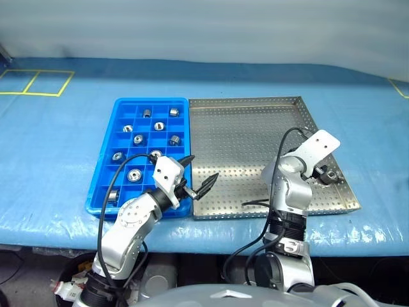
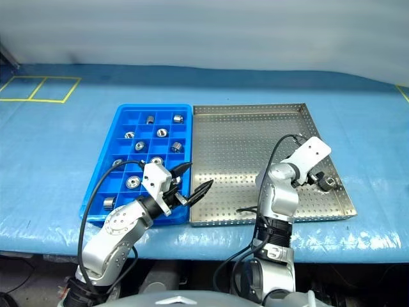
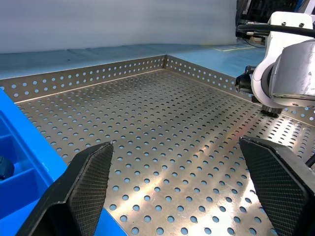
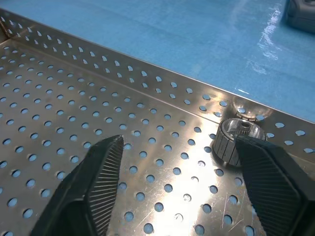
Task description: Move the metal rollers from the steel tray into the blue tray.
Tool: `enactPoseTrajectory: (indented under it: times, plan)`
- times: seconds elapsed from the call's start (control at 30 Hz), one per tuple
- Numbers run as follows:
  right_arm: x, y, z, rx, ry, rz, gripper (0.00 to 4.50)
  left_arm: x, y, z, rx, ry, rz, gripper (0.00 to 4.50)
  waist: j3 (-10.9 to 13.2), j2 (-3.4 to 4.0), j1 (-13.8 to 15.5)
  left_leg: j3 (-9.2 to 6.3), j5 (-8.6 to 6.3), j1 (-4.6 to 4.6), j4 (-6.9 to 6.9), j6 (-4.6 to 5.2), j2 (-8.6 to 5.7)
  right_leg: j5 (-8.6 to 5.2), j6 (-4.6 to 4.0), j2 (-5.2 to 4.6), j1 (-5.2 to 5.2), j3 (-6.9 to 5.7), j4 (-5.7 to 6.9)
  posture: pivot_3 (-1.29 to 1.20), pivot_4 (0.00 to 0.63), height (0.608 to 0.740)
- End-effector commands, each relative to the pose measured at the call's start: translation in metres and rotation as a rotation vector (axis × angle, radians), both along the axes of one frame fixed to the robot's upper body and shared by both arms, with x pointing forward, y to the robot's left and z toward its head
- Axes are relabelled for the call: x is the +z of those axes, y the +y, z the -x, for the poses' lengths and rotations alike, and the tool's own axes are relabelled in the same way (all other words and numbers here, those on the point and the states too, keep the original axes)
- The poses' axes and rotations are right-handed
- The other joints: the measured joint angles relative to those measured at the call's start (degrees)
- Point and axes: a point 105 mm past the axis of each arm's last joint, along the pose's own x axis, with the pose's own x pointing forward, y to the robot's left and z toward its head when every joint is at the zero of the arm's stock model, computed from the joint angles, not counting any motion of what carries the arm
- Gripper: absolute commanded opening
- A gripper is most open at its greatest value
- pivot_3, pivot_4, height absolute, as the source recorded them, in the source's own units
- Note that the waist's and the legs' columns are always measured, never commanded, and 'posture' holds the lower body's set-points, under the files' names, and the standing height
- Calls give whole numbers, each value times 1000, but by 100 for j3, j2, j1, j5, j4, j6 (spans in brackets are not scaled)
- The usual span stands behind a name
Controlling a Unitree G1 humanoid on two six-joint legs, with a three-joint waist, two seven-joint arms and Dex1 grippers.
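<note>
One roller (image 4: 235, 142) lies by the steel tray's (image 4: 147, 73) rim, just inside the right gripper's (image 4: 179, 184) spread fingers. Small, hard, slick steel: pinch its ribbed sides squarely.

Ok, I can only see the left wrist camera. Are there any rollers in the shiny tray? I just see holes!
Observer: Yes, one metal roller lies against the steel tray's rim, on the robot's right side.
Operator: Did the other end effector grab it?
Observer: No. The right end effector is open, and the roller lies on the tray floor by one finger.
Operator: Are some in the blue tray?
Observer: Yes, the blue tray holds several, one to a compartment.
</note>
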Motion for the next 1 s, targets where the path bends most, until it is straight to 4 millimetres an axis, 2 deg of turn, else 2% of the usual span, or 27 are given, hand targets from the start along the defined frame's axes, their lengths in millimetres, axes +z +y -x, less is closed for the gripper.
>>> enactPoseTrajectory:
  times: [0.03, 0.47, 1.0]
  plan:
    - [13, 18, -10, -5, -68, -58, 4229, 10, -1, 1, -9, -43, 15, 4500, 0, 0, -3, 0, 0, 0, 0, 0, 0, 0, 0, 0, 0, 0, 0, 201, 150, 740]
    - [3, 0, -14, -160, -47, -92, 4373, 9, 0, 1, 0, -40, 15, 4500, 0, 0, -7, 1, 0, 1, -1, 0, -1, 1, 1, 2, 0, 0, 1, 222, 150, 740]
    - [-6, -29, -6, -336, -47, -110, 4373, 9, 1, 1, 0, -40, 13, 4500, 0, 1, -5, 3, 0, 2, 0, 1, -2, 2, 1, 2, 2, 2, 1, 220, 150, 740]
